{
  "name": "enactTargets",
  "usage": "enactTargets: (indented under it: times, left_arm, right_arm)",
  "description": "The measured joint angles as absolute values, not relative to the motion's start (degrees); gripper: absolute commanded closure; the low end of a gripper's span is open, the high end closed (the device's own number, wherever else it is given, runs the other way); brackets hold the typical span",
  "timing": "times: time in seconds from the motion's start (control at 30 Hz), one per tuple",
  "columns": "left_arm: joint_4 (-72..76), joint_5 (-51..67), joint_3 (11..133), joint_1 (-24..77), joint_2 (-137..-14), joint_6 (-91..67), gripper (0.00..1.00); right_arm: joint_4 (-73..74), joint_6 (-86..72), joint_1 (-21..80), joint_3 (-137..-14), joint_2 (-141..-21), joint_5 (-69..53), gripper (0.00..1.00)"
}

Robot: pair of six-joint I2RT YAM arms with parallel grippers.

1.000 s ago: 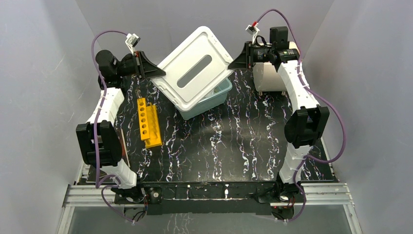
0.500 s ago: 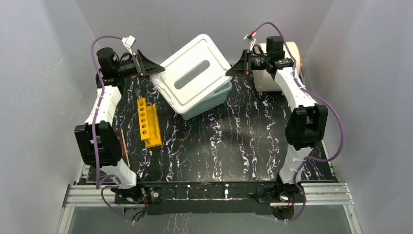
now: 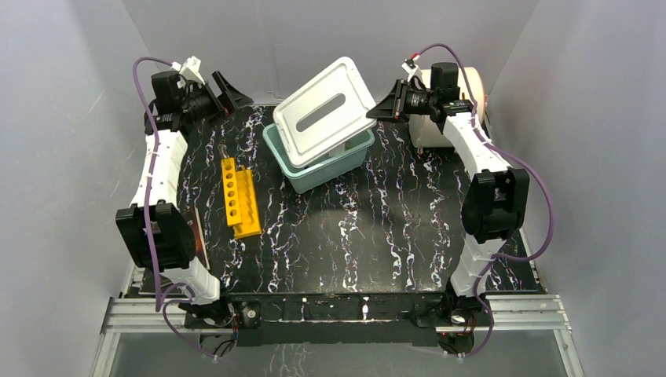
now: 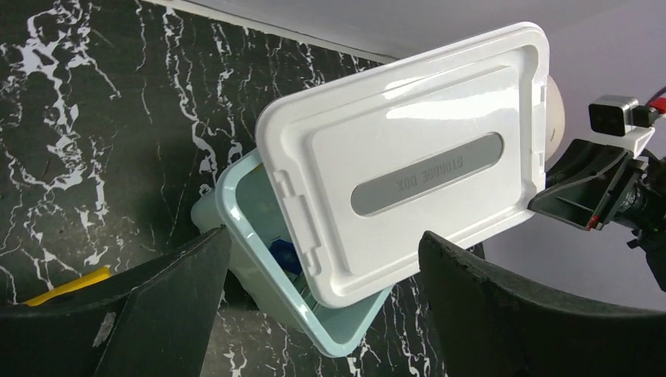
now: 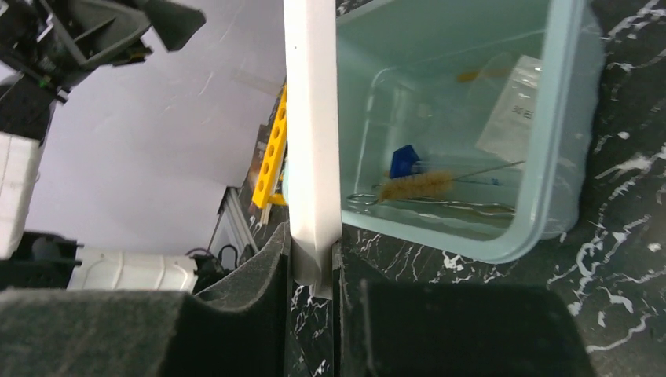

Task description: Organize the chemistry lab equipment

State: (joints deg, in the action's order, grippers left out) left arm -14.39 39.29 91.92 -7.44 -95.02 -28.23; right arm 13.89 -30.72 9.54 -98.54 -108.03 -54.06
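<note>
Marbled table, bin w/ brush flat along wall — lid tilted

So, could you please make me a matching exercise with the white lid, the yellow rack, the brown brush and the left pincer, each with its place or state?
Things:
1. white lid
2. yellow rack
3. brown brush
4. left pincer

Places or states:
A. inside the teal box
B. open, holding nothing
C. lying on the table, beside the box
D. tilted over the box, gripped at its edge by the right pincer

Pairs: 1-D, 2-C, 3-A, 4-B
</note>
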Motion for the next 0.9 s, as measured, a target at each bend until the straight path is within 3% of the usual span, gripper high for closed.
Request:
enactTargets:
  times: [0.3,0.67,0.9]
  left_arm:
    - [-17.0,33.8,90.9,-6.4,-94.7,-29.1,0.12]
    - [-23.6,22.7,90.5,4.1,-94.7,-28.1,0.12]
    - [-27.4,16.3,90.5,6.9,-94.7,-27.9,0.12]
  right_arm:
    - [16.7,-35.3,9.3,-98.7,-108.2,-47.3,1.00]
    - [28.6,-35.6,9.2,-105.7,-113.3,-50.8,1.00]
    - [35.6,-33.2,8.9,-106.8,-114.0,-50.6,0.71]
